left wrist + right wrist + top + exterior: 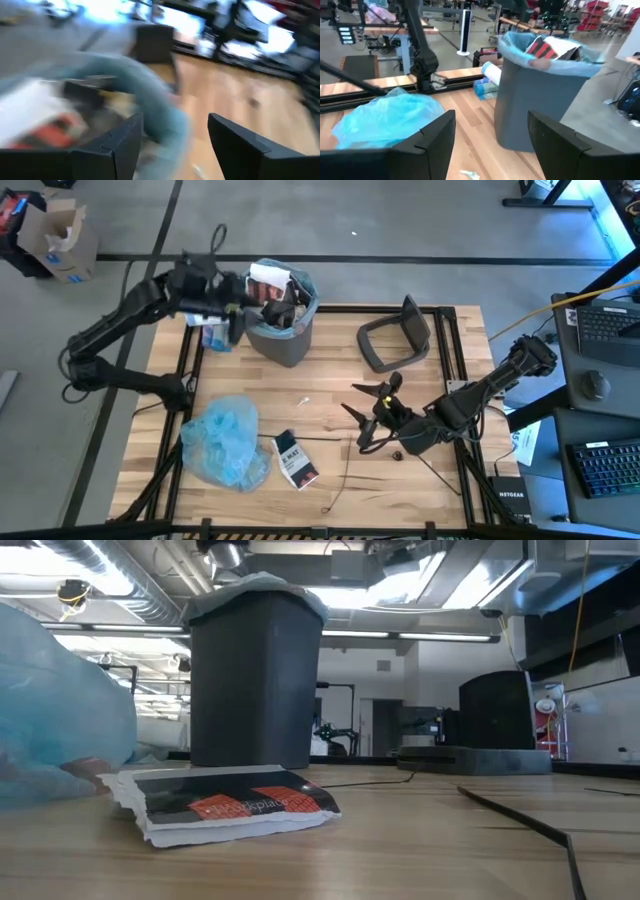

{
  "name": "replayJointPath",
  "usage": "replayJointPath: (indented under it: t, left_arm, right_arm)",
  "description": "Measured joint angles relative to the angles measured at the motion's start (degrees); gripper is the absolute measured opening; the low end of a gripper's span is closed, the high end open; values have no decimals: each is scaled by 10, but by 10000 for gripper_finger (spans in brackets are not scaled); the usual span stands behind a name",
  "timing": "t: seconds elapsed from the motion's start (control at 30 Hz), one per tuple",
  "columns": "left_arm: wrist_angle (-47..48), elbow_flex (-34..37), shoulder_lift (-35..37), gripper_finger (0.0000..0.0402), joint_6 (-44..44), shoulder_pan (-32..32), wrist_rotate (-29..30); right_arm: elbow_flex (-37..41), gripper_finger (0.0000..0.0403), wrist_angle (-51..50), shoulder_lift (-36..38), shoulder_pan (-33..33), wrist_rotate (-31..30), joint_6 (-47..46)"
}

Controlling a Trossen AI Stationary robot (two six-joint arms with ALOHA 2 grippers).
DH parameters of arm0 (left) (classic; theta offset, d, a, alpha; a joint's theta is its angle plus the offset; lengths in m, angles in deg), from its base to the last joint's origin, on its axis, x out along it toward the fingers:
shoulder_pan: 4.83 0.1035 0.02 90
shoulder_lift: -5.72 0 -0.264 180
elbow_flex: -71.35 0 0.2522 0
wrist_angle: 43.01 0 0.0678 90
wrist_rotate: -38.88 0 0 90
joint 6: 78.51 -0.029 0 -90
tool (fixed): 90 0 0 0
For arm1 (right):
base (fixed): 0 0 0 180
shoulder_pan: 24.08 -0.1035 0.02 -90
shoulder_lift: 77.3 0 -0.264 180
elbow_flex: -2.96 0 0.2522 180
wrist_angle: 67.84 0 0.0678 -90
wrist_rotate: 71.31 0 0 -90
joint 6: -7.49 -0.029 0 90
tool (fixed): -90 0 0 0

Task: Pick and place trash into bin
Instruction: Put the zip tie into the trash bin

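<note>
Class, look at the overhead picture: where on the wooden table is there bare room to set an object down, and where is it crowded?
Free: the wood between the dark grey plastic bin, the crumpled light blue plastic bag and the grey bin lid; also the near strip right of the red-black-white printed packet. Crowded: around the right end effector with its thin dark sticks, and beside the bin under the left end effector.

The left wrist view is smeared by blur: the bin (150,100) rim and the trash (45,125) inside it are only streaks. In the low view the crumpled blue bag (50,720) is cut off at the picture's edge, and neither arm shows.
</note>
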Motion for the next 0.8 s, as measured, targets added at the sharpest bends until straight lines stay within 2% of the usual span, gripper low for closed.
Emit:
replayJointPath:
  t: [0.07, 0.23, 0.43, 0.6, 0.8]
  left_arm:
    - [32, 0, 9, 215, 5, -50, 0]
    - [104, 1, 9, 194, 59, -210, 47]
    - [85, 68, -19, 179, 154, -376, 104]
    - [43, 170, -34, 178, 225, -449, 152]
    - [-148, 314, -42, 178, 253, -465, 159]
  right_arm:
    - [0, 237, -4, -2, 0, 11, -7]
    - [0, 237, -15, -13, 0, 21, -22]
    - [0, 237, -15, -27, 0, 25, -22]
    - [0, 237, -13, -29, 0, 25, -22]
    - [0, 237, -13, -29, 0, 25, -22]
